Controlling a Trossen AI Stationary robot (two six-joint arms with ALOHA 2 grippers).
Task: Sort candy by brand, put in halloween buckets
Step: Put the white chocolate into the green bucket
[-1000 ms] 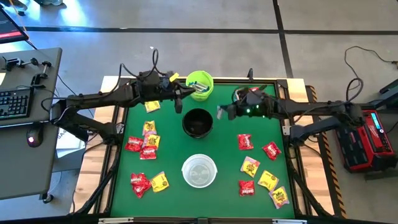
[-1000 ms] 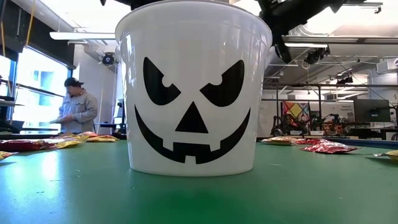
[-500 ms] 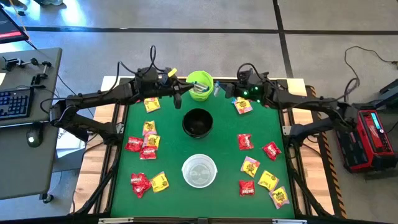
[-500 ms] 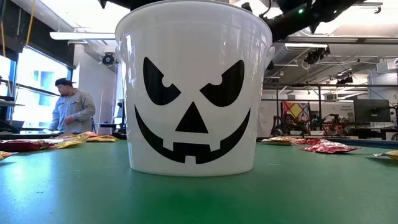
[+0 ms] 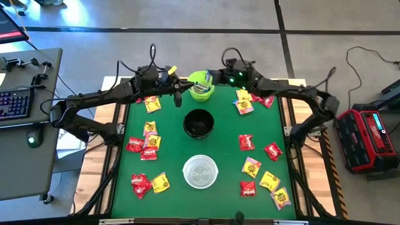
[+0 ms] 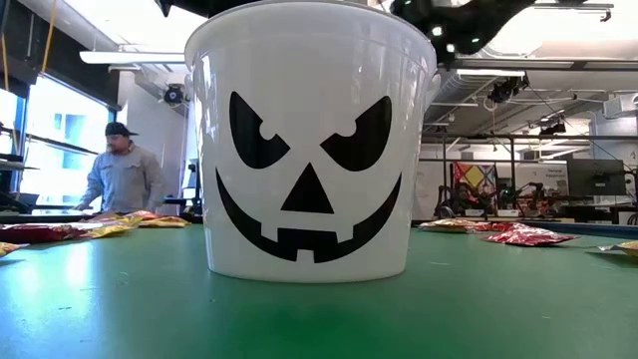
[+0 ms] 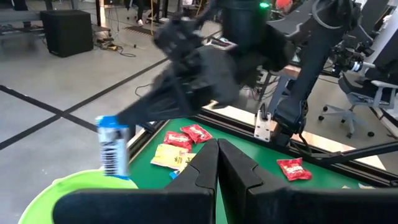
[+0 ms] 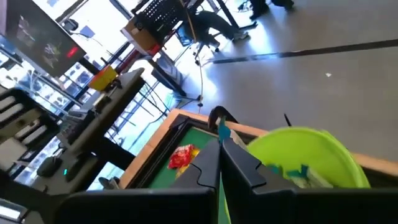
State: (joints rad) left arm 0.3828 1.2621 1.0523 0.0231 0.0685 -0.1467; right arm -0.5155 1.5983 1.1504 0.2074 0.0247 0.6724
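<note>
The lime green bucket (image 5: 201, 86) stands at the table's far edge with pale blue-white packets (image 8: 292, 172) inside. My right gripper (image 5: 211, 77) hovers over its far rim, shut on a pale blue-white candy packet (image 7: 114, 149). My left gripper (image 5: 179, 100) waits shut just left of the green bucket, its fingers (image 7: 205, 163) well above the rim and holding nothing I can see. The black bucket (image 5: 199, 123) and the white bucket (image 5: 200, 172) stand in a row toward the near edge. My right gripper pinches the pale blue-white packet by its blue top end (image 7: 107, 122) between its two fingertips, coming slanting down from the table's right. The packet hangs upright below the fingers, lifted clear, above the green bucket's rim (image 7: 93, 180).
Red and yellow packets lie in groups on the left (image 5: 145, 145) and right (image 5: 262, 178) of the green mat, with more near the far right corner (image 5: 245, 103). The white jack-o'-lantern bucket (image 6: 309, 150) fills the low view. A person (image 6: 125, 179) stands far behind the table.
My right gripper has carried the pale blue-white packet from beside the black bucket toward the far edge and left, ending over the green bucket's far rim. It has stayed shut on the packet.
</note>
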